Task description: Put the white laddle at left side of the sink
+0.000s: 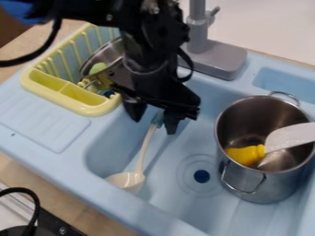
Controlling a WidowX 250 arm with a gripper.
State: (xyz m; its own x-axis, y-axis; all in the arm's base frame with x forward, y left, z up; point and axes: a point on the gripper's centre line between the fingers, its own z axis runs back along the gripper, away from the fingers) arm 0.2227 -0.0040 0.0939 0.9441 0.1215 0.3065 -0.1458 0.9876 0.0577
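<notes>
See black two-finger gripper (154, 117) spread open above centre, perhaps astride the handle of white long-handled ladle (128, 179), lower left in pale-blue sink (73, 168). Find yellow-and-white utensil (247, 155) in round steel pot (277, 186) at right.

Sink (43, 120) txt/nos.: none legible
Pot (280, 184) txt/nos.: none legible
Yellow rack (80, 106) txt/nos.: none legible
</notes>
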